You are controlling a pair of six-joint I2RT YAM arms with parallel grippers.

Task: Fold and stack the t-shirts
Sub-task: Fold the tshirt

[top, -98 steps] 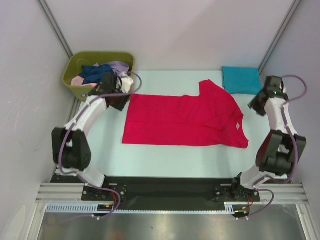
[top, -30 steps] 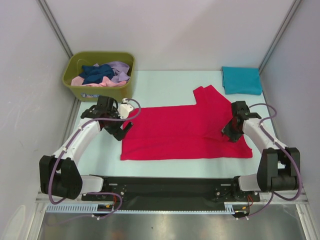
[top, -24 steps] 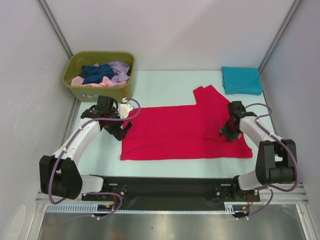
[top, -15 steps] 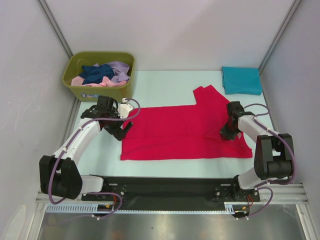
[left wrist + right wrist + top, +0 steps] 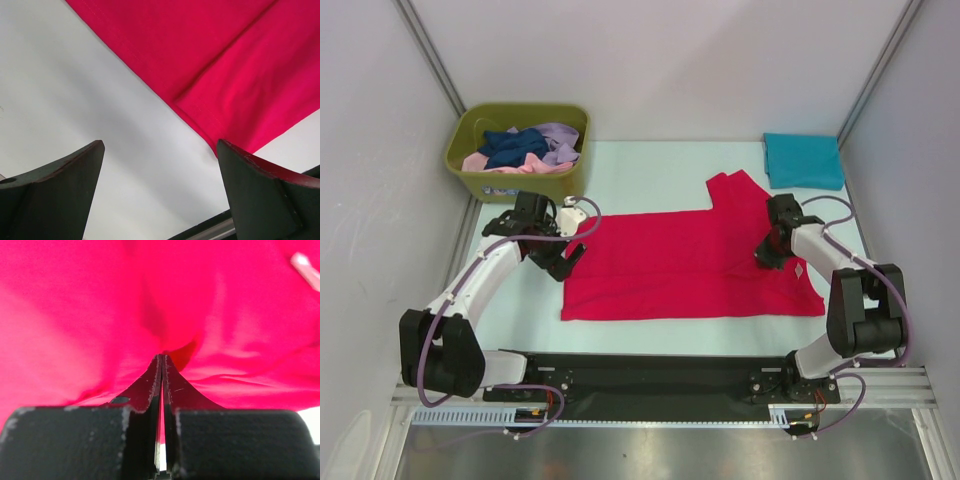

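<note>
A bright red t-shirt point(image 5: 680, 260) lies spread flat across the table, with one sleeve pointing to the back. My right gripper point(image 5: 765, 255) is down on the shirt's right part, near the collar. In the right wrist view it point(image 5: 162, 356) is shut, with a puckered fold of the red cloth point(image 5: 100, 300) pinched at its tips. My left gripper point(image 5: 565, 255) hovers open at the shirt's left edge. In the left wrist view it point(image 5: 160, 145) holds nothing, and bare table shows under the shirt's hem corner point(image 5: 225, 65). A folded teal t-shirt point(image 5: 803, 160) lies at the back right.
An olive-green bin point(image 5: 470, 168) at the back left holds crumpled navy point(image 5: 510, 146), lavender point(image 5: 560, 135) and pink point(image 5: 485, 160) tees. Grey walls close in the left and right sides. A black base rail point(image 5: 650, 375) runs along the near edge.
My right gripper has closed on the red cloth after moving down, toward the front and to the left, bunching the fabric. The left arm has moved toward the front.
</note>
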